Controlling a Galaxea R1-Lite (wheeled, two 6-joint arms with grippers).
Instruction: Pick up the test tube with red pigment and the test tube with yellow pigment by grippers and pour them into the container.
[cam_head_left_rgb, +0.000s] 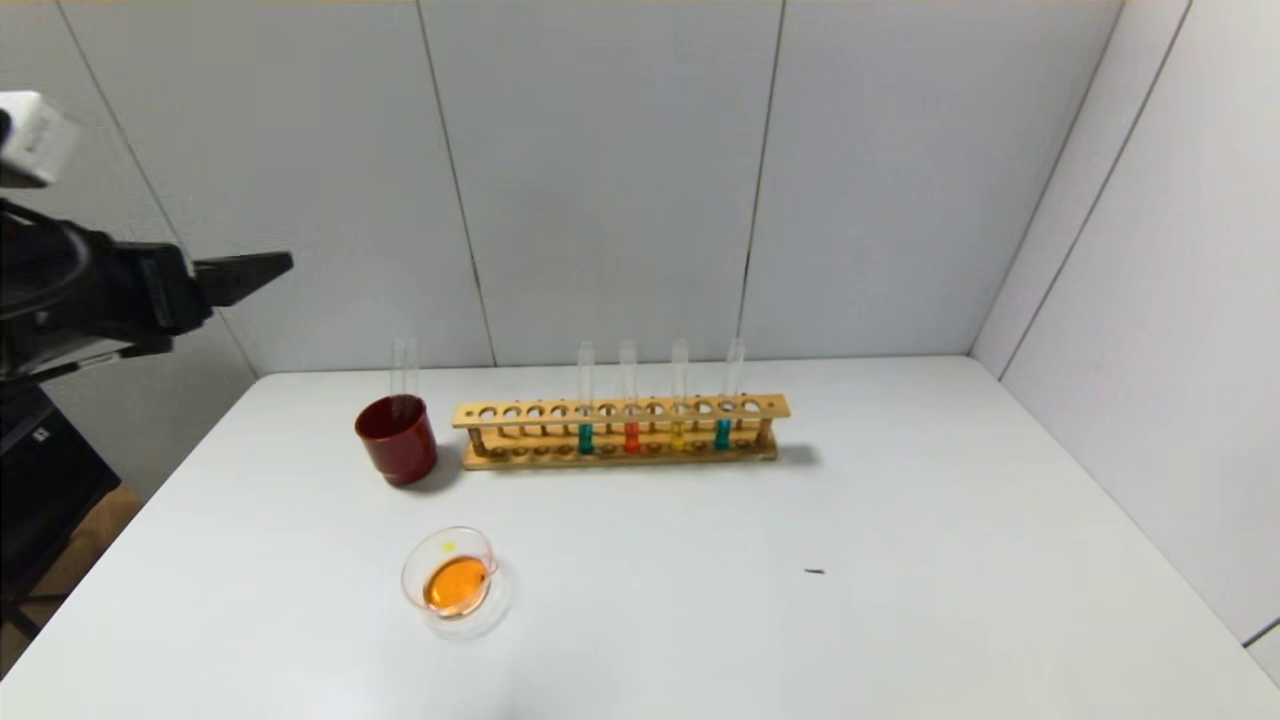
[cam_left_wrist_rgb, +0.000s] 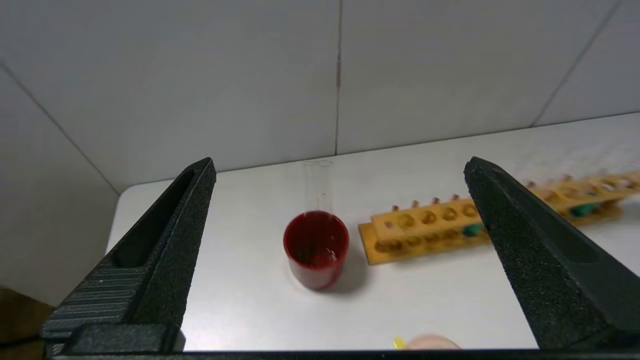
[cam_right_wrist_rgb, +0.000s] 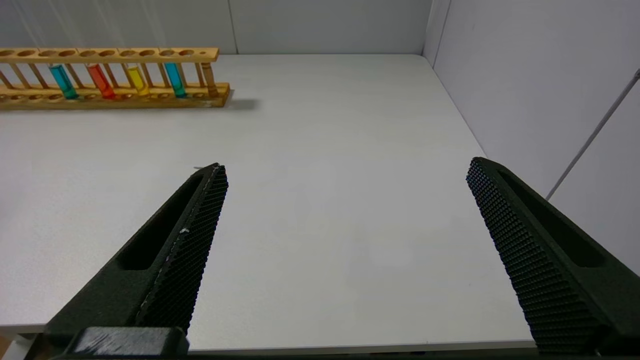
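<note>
The test tube with red pigment (cam_head_left_rgb: 631, 436) and the test tube with yellow pigment (cam_head_left_rgb: 678, 434) stand upright in a wooden rack (cam_head_left_rgb: 520, 412) at the back of the table. They also show in the right wrist view, red (cam_right_wrist_rgb: 100, 80) and yellow (cam_right_wrist_rgb: 136, 80). The container (cam_head_left_rgb: 470, 612), a clear glass dish, sits in front of the rack to the left and holds orange liquid. My left gripper (cam_head_left_rgb: 262, 268) is open and empty, raised high off the table's left side; in its wrist view (cam_left_wrist_rgb: 340, 164) it faces the red cup. My right gripper (cam_right_wrist_rgb: 346, 165) is open and empty, raised at the table's near right edge.
A dark red cup (cam_head_left_rgb: 396, 442) left of the rack holds two empty clear tubes (cam_head_left_rgb: 405, 365). Two teal tubes (cam_head_left_rgb: 585, 437) (cam_head_left_rgb: 722, 433) flank the red and yellow ones. A small dark speck (cam_head_left_rgb: 815, 571) lies on the table. Walls close the back and right.
</note>
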